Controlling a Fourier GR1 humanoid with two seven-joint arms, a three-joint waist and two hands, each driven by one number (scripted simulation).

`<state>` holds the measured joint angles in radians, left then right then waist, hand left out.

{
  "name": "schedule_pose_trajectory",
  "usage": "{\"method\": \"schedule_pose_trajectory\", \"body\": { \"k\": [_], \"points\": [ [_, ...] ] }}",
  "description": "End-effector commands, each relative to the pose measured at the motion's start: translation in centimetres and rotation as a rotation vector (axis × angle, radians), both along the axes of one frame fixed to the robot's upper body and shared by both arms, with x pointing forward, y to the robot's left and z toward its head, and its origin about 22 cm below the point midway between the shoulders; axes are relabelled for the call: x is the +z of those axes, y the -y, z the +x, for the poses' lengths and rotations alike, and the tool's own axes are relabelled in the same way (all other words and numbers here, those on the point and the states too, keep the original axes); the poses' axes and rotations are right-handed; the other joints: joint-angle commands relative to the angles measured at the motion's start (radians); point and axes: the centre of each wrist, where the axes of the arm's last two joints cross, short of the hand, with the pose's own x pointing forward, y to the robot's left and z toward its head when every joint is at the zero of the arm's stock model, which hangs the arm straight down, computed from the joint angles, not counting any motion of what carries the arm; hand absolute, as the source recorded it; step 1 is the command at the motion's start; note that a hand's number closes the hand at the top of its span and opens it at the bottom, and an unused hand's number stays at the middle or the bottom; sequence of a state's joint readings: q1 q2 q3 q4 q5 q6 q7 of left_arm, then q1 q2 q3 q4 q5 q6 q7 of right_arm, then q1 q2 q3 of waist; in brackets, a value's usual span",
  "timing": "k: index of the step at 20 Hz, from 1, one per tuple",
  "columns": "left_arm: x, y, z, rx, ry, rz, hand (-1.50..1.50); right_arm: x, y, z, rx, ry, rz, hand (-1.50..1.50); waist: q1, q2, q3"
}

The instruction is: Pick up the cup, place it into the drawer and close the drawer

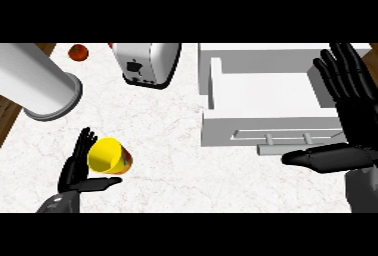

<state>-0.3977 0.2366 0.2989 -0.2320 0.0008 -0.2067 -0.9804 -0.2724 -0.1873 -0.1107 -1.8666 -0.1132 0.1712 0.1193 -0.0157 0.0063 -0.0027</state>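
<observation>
Head view, near edge first: left hand low at the left, fingers straight and pointing up-frame, thumb stuck out to the right under the cup. Spread, not curled round anything. Cup stands upright on the tabletop, yellow inside facing the camera, red-orange outer wall showing on its right side. It sits just beside the left palm, between fingers and thumb; whether the fingers actually touch it, can't tell. Cup is well apart from the drawer, on the white marbled surface.

Right hand on the right side, large in frame, fingers straight and spread, pointing up-frame, thumb out to the left. Holds nothing. It overlaps the drawer's right edge in the view; contact unclear.

Drawer is pulled out, white, its inside showing with nothing visible in it. Front panel faces the near side with a bar handle on it. A white cabinet body sits behind it.

Further back: toaster, silver with dark front, upper centre. Big grey cylinder standing upright at the upper left, round base toward the cup. Small red round thing at the far edge between cylinder and toaster. Brown wood strip shows along the left border.
</observation>
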Motion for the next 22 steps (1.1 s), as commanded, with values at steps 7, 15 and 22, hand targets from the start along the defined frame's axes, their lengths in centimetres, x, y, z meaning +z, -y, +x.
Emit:
{"method": "schedule_pose_trajectory", "body": {
  "k": [7, 15, 22],
  "points": [
    [0.6, 1.5, 2.1, -0.062, 0.08, -0.047, -1.5, 0.3, -0.6, 0.9, 0.012, -0.012, -0.011, -1.5, -0.002, 0.002, 0.0],
    [1.0, 3.3, 3.4, -0.19, 0.128, -0.232, 1.5, 1.3, 0.8, 0.7, -0.006, 0.01, 0.007, -1.5, -0.005, 0.002, -0.001],
    [1.1, 3.9, 3.4, 0.043, 0.341, 0.14, 1.5, 0.4, 1.2, 0.4, -0.006, -0.012, -0.018, -1.5, -0.004, 0.002, 0.0]
  ]
}}
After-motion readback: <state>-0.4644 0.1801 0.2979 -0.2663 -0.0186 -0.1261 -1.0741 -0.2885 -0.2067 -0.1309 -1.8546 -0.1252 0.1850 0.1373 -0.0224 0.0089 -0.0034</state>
